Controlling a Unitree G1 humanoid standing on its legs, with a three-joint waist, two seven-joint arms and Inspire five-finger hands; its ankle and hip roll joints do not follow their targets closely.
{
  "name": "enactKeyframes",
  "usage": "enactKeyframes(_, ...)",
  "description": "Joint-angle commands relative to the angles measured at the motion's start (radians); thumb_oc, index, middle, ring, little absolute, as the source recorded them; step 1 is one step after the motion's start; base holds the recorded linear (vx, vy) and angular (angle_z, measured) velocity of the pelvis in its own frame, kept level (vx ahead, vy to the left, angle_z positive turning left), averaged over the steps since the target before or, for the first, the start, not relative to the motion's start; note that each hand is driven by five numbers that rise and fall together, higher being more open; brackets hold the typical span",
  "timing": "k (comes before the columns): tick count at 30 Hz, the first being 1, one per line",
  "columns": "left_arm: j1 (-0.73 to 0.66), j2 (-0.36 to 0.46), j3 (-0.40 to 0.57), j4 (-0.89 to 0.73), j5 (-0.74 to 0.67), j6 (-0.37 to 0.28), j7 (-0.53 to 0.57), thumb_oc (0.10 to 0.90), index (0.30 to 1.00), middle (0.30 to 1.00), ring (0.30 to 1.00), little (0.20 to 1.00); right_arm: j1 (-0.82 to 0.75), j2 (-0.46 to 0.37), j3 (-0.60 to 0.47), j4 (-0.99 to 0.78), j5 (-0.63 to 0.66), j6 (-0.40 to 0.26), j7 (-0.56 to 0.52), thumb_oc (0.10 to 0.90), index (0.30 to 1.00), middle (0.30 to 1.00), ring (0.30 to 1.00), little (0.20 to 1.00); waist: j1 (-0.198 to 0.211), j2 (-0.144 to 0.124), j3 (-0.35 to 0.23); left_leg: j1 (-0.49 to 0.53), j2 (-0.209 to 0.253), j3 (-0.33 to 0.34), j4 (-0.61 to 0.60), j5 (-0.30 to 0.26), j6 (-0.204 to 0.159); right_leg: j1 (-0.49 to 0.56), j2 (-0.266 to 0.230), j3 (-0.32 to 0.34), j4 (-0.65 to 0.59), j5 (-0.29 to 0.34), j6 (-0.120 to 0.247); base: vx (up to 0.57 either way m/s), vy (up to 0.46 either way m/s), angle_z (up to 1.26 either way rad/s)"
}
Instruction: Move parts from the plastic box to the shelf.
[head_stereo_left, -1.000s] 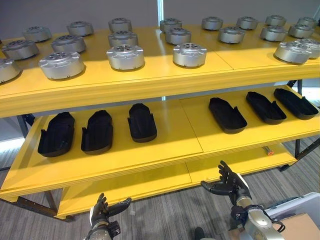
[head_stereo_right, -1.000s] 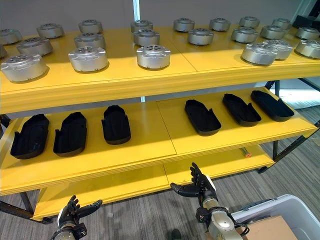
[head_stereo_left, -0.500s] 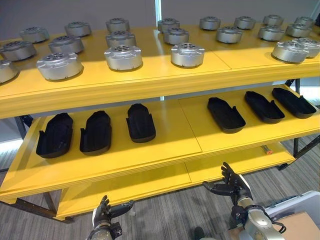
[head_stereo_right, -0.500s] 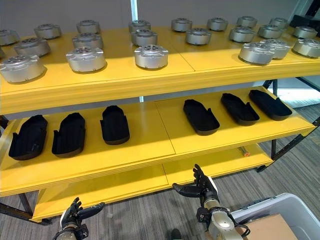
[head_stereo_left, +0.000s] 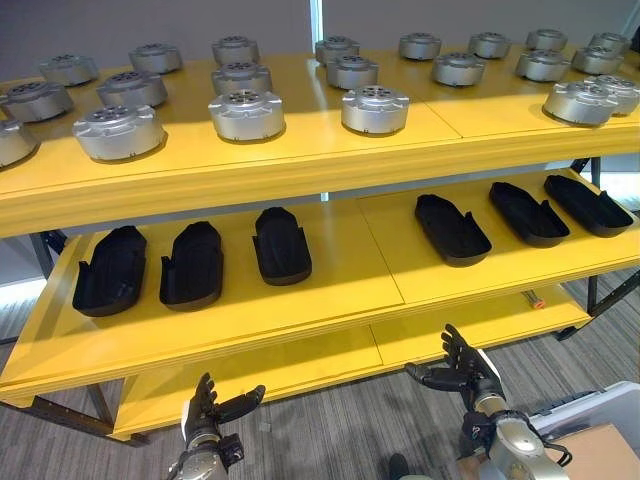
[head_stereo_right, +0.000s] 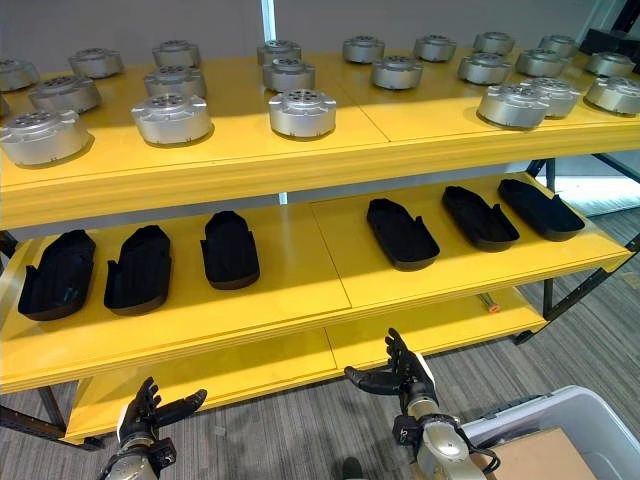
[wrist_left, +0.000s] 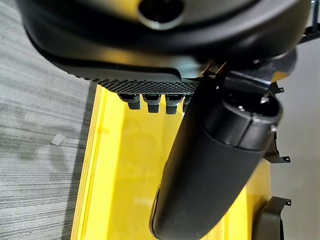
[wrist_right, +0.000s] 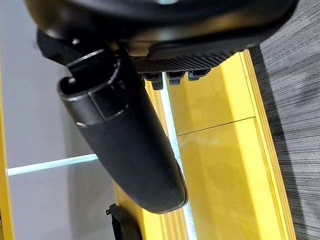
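Left hand (head_stereo_left: 203, 411) spread, empty, low before shelf (head_stereo_left: 300, 310) | right hand (head_stereo_left: 462, 368) spread, empty, just beside plastic box (head_stereo_right: 560, 425) | metal parts (head_stereo_left: 378, 108) and black trays (head_stereo_left: 281, 244) sat shelved | advice: turn right, reach into box squarely before grasping.

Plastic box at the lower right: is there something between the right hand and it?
Nothing visible stands between them. The right hand hangs open over the carpet, holding nothing, just left of the plastic box, whose near rim lies beside that arm. A brown cardboard piece sits inside.
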Motion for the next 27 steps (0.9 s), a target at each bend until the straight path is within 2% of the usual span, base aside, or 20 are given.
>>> enactKeyframes(1,-0.110,0.090,0.029,-0.071,0.051,-0.116,0.008,0.900,1.000,1.000,1.000,1.000,-0.105,0.005,-0.053,-0.092,0.017,-0.092,0.000,0.900,1.000,1.000,1.000,1.000,0.002,-0.030,0.022,0.061,0.037,0.047,-0.002,-0.068,0.004,0.051,-0.054,-0.051,0.008,-0.074,0.049,0.00,0.000,0.00)
enactKeyframes(8,-0.109,0.094,0.025,-0.081,0.032,-0.114,-0.011,0.900,1.000,1.000,1.000,1.000,-0.106,0.004,-0.052,-0.096,0.017,-0.086,0.000,0.900,1.000,1.000,1.000,1.000,0.002,-0.030,0.023,0.062,0.036,0.047,-0.002,-0.070,0.005,0.051,-0.054,-0.050,0.008,-0.074,0.050,0.00,0.000,0.00)
enactKeyframes(11,-0.106,0.092,0.025,-0.085,-0.005,-0.104,-0.062,0.900,1.000,1.000,1.000,1.000,-0.107,0.005,-0.056,-0.093,0.018,-0.088,0.002,0.900,1.000,1.000,1.000,1.000,0.002,-0.030,0.022,0.063,0.035,0.046,-0.002,-0.071,0.006,0.053,-0.054,-0.049,0.008,-0.074,0.050,0.00,0.000,0.00)
enactKeyframes(18,-0.106,0.093,0.032,-0.137,-0.055,-0.131,-0.145,0.900,1.000,1.000,1.000,1.000,-0.106,0.001,-0.065,-0.103,0.015,-0.078,0.016,0.900,1.000,1.000,1.000,1.000,-0.002,-0.024,0.021,0.065,0.032,0.049,-0.002,-0.072,0.008,0.051,-0.056,-0.048,0.008,-0.073,0.050,0.00,0.000,0.00)
enactKeyframes(27,-0.104,0.103,0.046,-0.209,-0.109,-0.076,-0.143,0.900,1.000,1.000,1.000,1.000,-0.095,0.005,-0.073,-0.100,0.014,-0.087,0.023,0.900,1.000,1.000,1.000,1.000,-0.001,-0.017,0.021,0.064,0.028,0.045,-0.002,-0.073,0.010,0.052,-0.057,-0.049,0.008,-0.073,0.048,0.00,0.000,0.00)
